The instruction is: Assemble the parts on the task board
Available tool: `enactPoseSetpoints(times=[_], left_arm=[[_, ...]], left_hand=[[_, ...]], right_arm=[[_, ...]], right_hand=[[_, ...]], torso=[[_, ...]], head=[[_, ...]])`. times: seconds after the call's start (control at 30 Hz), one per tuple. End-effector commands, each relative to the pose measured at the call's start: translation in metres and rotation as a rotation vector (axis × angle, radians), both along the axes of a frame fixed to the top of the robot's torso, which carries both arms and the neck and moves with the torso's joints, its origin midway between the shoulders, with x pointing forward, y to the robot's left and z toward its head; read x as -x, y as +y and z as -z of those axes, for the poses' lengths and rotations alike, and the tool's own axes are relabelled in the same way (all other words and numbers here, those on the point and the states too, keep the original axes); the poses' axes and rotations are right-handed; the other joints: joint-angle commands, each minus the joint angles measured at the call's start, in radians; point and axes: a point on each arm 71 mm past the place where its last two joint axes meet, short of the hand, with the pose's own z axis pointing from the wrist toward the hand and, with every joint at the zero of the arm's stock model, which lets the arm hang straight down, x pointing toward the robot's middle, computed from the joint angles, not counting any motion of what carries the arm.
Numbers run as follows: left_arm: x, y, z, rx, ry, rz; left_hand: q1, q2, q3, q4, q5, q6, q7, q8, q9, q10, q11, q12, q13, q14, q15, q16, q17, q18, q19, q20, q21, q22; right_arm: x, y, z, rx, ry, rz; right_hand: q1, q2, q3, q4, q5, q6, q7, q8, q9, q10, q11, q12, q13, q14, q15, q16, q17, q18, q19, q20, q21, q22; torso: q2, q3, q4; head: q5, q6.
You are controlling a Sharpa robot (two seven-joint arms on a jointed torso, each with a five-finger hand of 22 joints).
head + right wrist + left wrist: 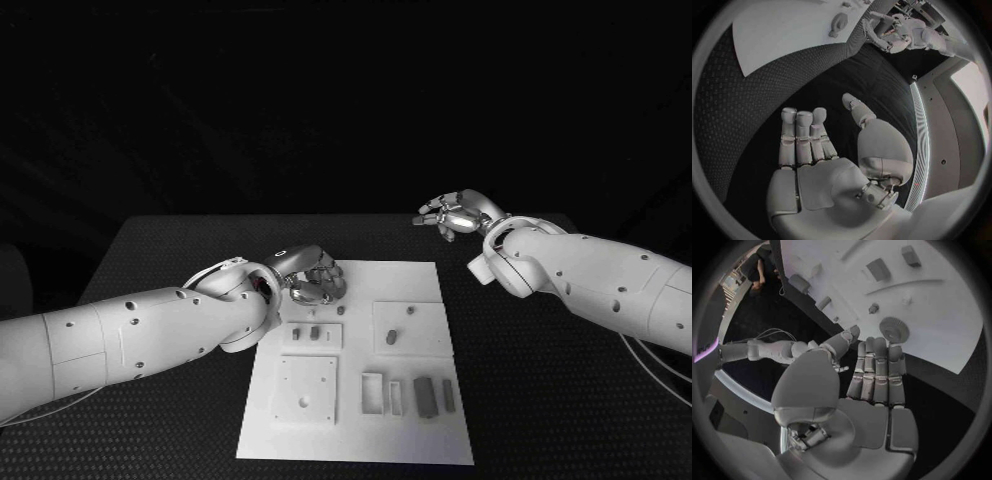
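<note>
The left hand [307,277] hangs over the far left corner of the task board [418,280], fingers extended and empty, near a round toothed part [893,329]; picking it seems next; the right hand [459,215] hovers beyond the board's far right corner, loosely spread, holding nothing.

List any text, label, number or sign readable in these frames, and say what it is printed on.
None can be read.
task board: plain white, no print visible in the head view or the wrist views.
parts: no markings that can be made out.
left robot hand and right robot hand: bare metal, no legible label; the white arms show only small dark holes.
</note>
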Motion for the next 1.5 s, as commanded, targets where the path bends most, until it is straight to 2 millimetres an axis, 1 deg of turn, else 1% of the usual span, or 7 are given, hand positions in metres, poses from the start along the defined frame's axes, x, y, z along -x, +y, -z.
enactPoseSetpoints(times=[0.03,0.27,0.43,0.9,0.97,1.13,1.5], left_arm=[[0.003,-0.012,0.0,-0.062,-0.131,0.162],[0.001,-0.026,0.013,-0.211,-0.171,0.27],[0.001,-0.031,0.019,-0.272,-0.191,0.301],[-0.003,-0.028,0.027,-0.315,-0.183,0.281],[-0.002,-0.029,0.03,-0.315,-0.178,0.283],[-0.002,-0.03,0.033,-0.317,-0.175,0.273],[-0.005,-0.027,0.037,-0.323,-0.175,0.25]], left_hand=[[0.011,-0.002,-0.01,0.001,-0.002,0.003,-0.012,-0.01,-0.012,0.022,-0.005,-0.044,-0.016,0.017,-0.005,0.012,-0.004,0.006,0.012,-0.014,0.001,0.008],[0.04,-0.007,-0.015,-0.002,0.009,0.023,-0.019,-0.017,-0.026,0.04,-0.012,-0.117,-0.036,0.047,-0.022,0.051,-0.002,0.009,0.04,-0.031,0.023,0.031],[0.044,-0.018,-0.016,0.0,0.006,-0.004,-0.032,-0.04,-0.042,0.013,-0.013,-0.172,-0.054,0.051,-0.025,0.062,-0.007,0.004,0.036,-0.034,0.022,0.04],[0.049,-0.014,-0.017,0.002,0.013,0.002,-0.03,-0.045,-0.058,0.043,-0.017,-0.207,-0.067,0.09,-0.035,0.128,0.007,0.004,0.055,-0.045,0.036,0.06],[0.049,-0.014,-0.023,0.002,0.01,0.003,-0.029,-0.047,-0.062,0.048,-0.025,-0.213,-0.068,0.136,-0.043,0.18,0.026,0.011,0.084,-0.054,0.062,0.073],[0.041,-0.017,-0.021,0.007,0.009,-0.01,-0.03,-0.057,-0.075,0.028,-0.025,-0.244,-0.081,0.152,-0.045,0.212,0.028,0.016,0.096,-0.057,0.071,0.081],[0.035,0.003,-0.014,0.016,0.011,-0.009,-0.023,-0.058,-0.083,0.041,-0.024,-0.252,-0.085,0.178,-0.046,0.237,0.027,0.022,0.111,-0.058,0.079,0.084]], right_arm=[[0.0,0.001,0.0,-0.002,0.002,-0.017],[0.0,0.002,0.0,-0.002,0.003,-0.02],[0.0,0.004,0.0,-0.003,0.003,-0.023],[0.001,0.004,0.0,-0.005,0.004,-0.025],[0.001,0.004,0.0,-0.005,0.005,-0.025],[0.001,0.005,0.0,-0.006,0.005,-0.028],[0.002,0.005,0.0,-0.006,0.005,-0.029]], right_hand=[[-0.006,0.001,-0.003,-0.001,0.003,0.033,0.027,0.007,-0.002,-0.16,0.025,0.003,-0.001,-0.009,0.0,0.003,-0.001,0.03,0.0,0.001,-0.006,0.014],[-0.006,0.001,-0.003,-0.001,0.003,0.033,0.027,0.007,-0.002,-0.16,0.025,0.003,-0.001,-0.009,0.0,0.004,-0.001,0.03,0.0,0.001,-0.006,0.015],[-0.006,0.001,-0.003,-0.001,0.003,0.033,0.027,0.007,-0.002,-0.16,0.025,0.004,-0.002,-0.009,0.0,0.004,-0.001,0.03,0.0,0.001,-0.006,0.015],[-0.006,0.002,-0.003,-0.001,0.004,0.033,0.027,0.007,-0.002,-0.16,0.025,0.004,-0.002,-0.008,0.0,0.004,-0.002,0.03,0.0,0.001,-0.006,0.015],[-0.006,0.002,-0.003,-0.001,0.004,0.033,0.027,0.007,-0.002,-0.16,0.025,0.004,-0.002,-0.008,0.0,0.004,-0.002,0.03,0.0,0.001,-0.006,0.015],[-0.007,0.002,-0.003,-0.001,0.004,0.033,0.027,0.007,-0.002,-0.16,0.025,0.004,-0.002,-0.008,0.0,0.004,-0.002,0.03,0.0,0.001,-0.006,0.015],[-0.007,0.002,-0.003,-0.001,0.004,0.033,0.027,0.008,-0.003,-0.16,0.025,0.005,-0.002,-0.008,0.0,0.005,-0.002,0.03,0.0,0.001,-0.006,0.015]], torso=[[0.0,-0.0005,-0.0025],[0.001,0.0004,-0.0023],[0.0,0.0002,-0.003],[-0.001,0.0015,-0.0007],[0.0,0.0013,-0.0006],[-0.001,0.0005,-0.0006],[-0.001,0.001,0.0003]], head=[[-0.002,0.0],[-0.006,0.001],[-0.007,0.001],[-0.013,-0.003],[-0.013,-0.003],[-0.015,-0.003],[-0.019,-0.005]])
